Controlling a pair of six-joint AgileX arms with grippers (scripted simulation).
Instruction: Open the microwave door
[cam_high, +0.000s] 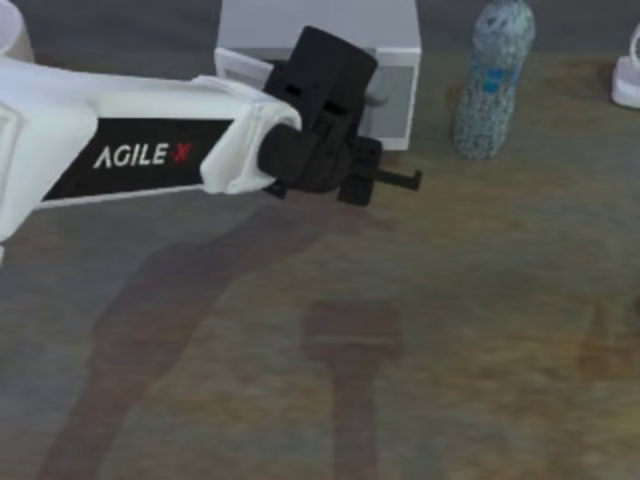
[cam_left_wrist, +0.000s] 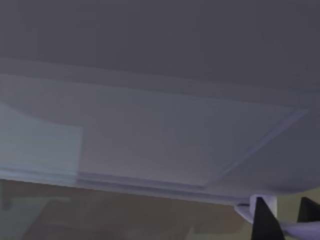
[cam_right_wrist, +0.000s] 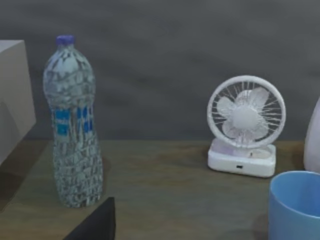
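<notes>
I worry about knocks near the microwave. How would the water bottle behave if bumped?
The water bottle stands upright, tall on a narrow base, so it probably tips easily. Its round body would likely roll once down. It looks like thin clear plastic, likely slightly yielding.

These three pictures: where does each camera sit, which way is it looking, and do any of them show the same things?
Top view: above the table, looking down on the microwave, water bottle and left arm, its left gripper before the microwave.
Left wrist view: on the left arm, close against the microwave door; fingertips show.
Right wrist view: on the right arm, facing bottle, fan and blue cup.
Shared: the bottle and microwave appear in the top and right wrist views.
</notes>
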